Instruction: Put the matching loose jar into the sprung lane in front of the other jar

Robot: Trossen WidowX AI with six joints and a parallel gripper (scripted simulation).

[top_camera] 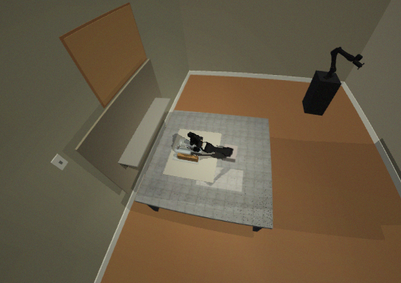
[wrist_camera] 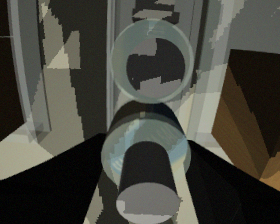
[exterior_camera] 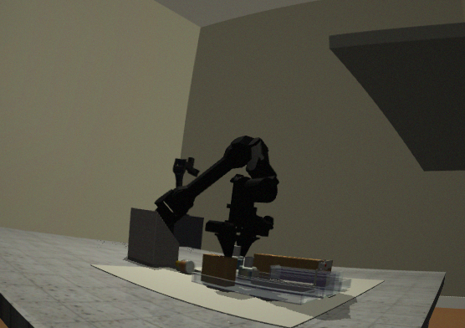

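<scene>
My gripper [exterior_camera: 237, 254] [wrist_camera: 145, 144] is shut on a glass jar [wrist_camera: 111, 155] with a bluish band and a narrow dark neck with a grey top. The jar is upright or nearly so; in the exterior view it looks slightly higher than the lane jar. The lane jar [wrist_camera: 118, 55] [exterior_camera: 248, 272] stands directly beyond it in the wrist view, within the clear lane [wrist_camera: 109, 70]. The two jars overlap in that view, so I cannot tell whether they touch. The held jar's base, the low front stop and the pusher plate cannot be made out.
An orange-brown box [exterior_camera: 218, 269] [wrist_camera: 256, 105] stands beside the lane, and a longer one [exterior_camera: 288, 263] stands behind it. Another jar [exterior_camera: 185, 266] with orange colouring lies on its side near the grey base block [exterior_camera: 152, 238]. A cream mat [top_camera: 191, 172] [exterior_camera: 146, 277] lies under the setup.
</scene>
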